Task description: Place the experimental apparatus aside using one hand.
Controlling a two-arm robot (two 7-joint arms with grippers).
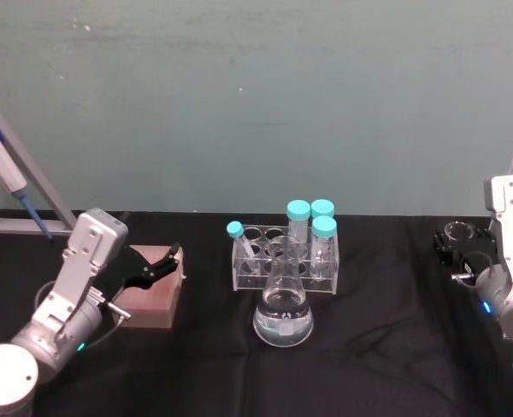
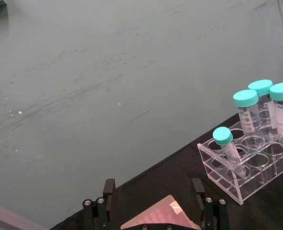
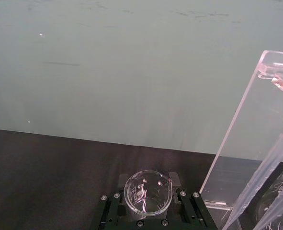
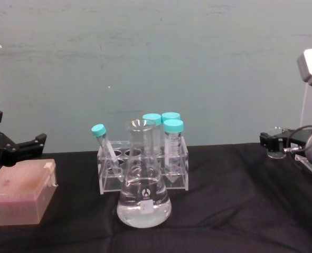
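A clear conical glass flask [image 1: 283, 314] holding a shallow pool of clear liquid stands upright on the black cloth-covered table [image 1: 395, 347], and everything else is placed from it. In the chest view its belly carries a small white emblem and a white marking patch, but no writing there can be read.

Just behind the flask is a clear acrylic tube rack [image 1: 243, 276] with four teal-capped plastic tubes [image 1: 324, 228]: three stand upright behind the flask's neck and one leans at the rack's left end. The tubes have printed scales and a line of lettering, too small to read.

Well to the flask's right, the right gripper [image 1: 458, 249], black with two fingers on a silver wrist showing a blue light, is closed around a small clear glass beaker [image 3: 147, 194], one finger on each side of its wall. Just beyond it to the right is a tall clear acrylic stand [image 3: 256, 134] with translucent plastic pipettes [image 3: 270, 177] leaning along it.

Well to the flask's left, the left gripper [image 1: 167, 262] hangs over a flat pinkish-brown box [image 4: 18, 192], its fingers spread wide and gripping nothing.
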